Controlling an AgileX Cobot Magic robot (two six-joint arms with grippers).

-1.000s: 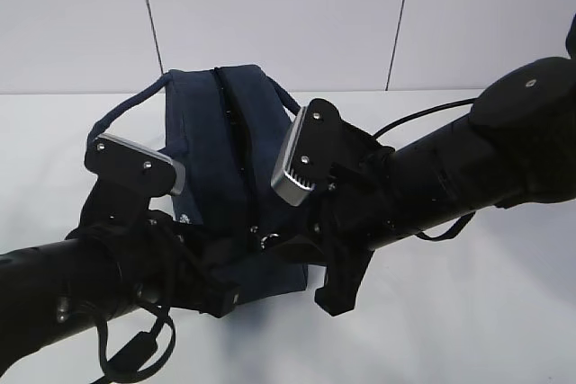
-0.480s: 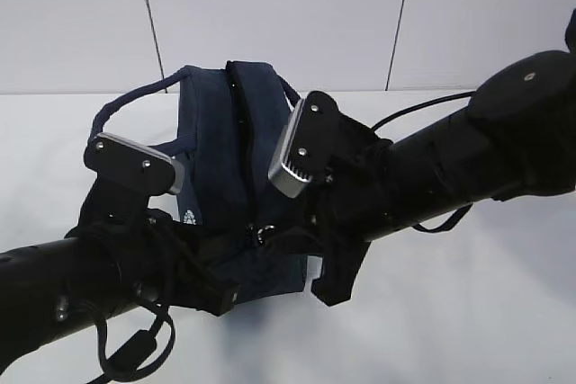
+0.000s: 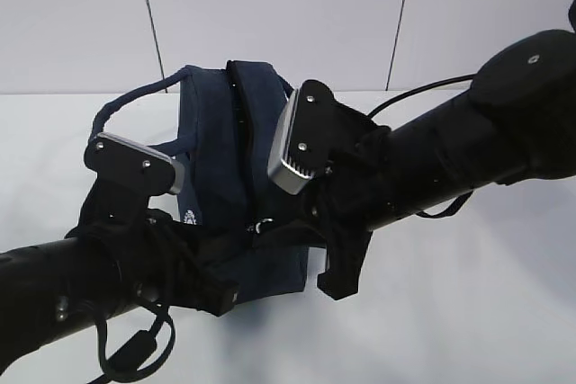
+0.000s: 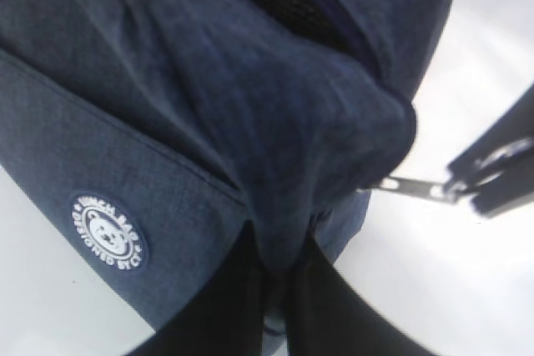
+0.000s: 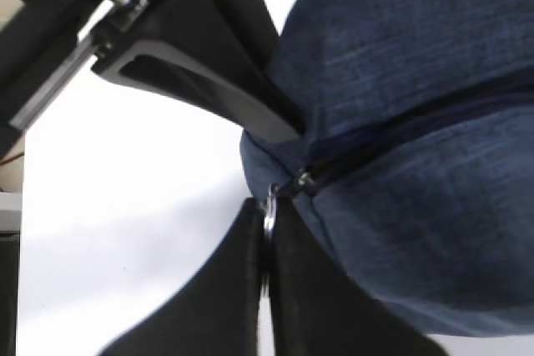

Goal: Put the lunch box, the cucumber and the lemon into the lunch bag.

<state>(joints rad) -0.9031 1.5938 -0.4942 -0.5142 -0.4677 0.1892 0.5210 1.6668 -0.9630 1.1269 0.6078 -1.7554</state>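
Closing stage of the packing task. The lunch bag (image 3: 229, 168) stands on the white table (image 3: 468, 312) at centre, its near end between the two arms, with its top zipper (image 3: 241, 146) running from far to near and apparently open along most of its length, though the arms hide the near stretch. The left gripper (image 4: 279, 289) has its fingers pressed together on a fold of navy fabric at the near end of the bag, just right of the round logo patch (image 4: 107, 231). The right gripper (image 5: 265, 277) pinches the metal ring pull (image 5: 269, 206) between closed fingers at the near end of the zipper track; in the left wrist view the pull tab extends to the right, away from the bag. Neither the lunch box, the cucumber nor the lemon appears in any view, so none can be confirmed as packed; judging from the bare table, all three are likely already inside, and the bag must now be zipped shut. Compared with the frame one second earlier, the bag has been drawn more upright and twisted slightly right, its left loop handle (image 3: 135, 101) has lifted, the ring pull has moved a little, and the right arm has shifted slightly left and up; the left arm has held its position.
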